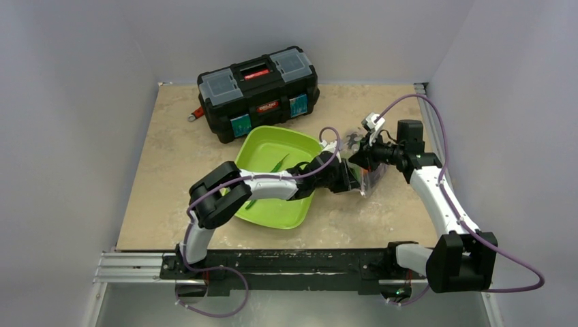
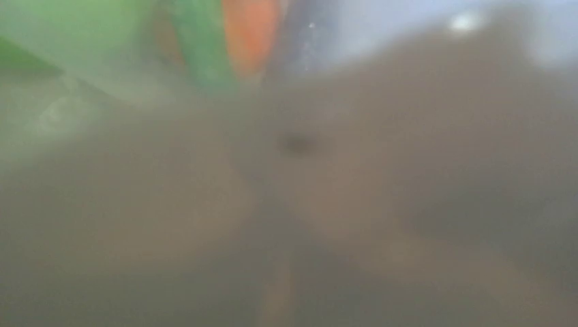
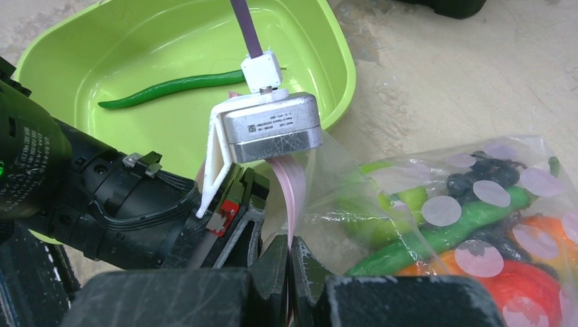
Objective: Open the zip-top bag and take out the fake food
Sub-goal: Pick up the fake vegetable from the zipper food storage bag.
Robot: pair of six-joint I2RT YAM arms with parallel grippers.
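The clear zip-top bag (image 3: 402, 170) lies right of the lime-green tray (image 3: 88, 48), in the top view (image 1: 373, 176) between both arms. My right gripper (image 3: 290, 255) is shut on the bag's pink zip strip (image 3: 292, 191). My left gripper (image 1: 353, 180) reaches across the tray to the bag's mouth, and its jaws are hidden. The left wrist view is a blur with green (image 2: 198, 41) and orange (image 2: 249, 30) shapes. Fake food sits in the bag: green pods (image 3: 443, 235), dark berries (image 3: 477, 177), a red piece (image 3: 525, 286). One green bean pod (image 3: 170, 88) lies in the tray.
A black toolbox (image 1: 259, 92) stands at the back of the table behind the tray (image 1: 272, 211). A small red-handled item (image 1: 196, 113) lies at its left end. Grey walls close in the table on three sides.
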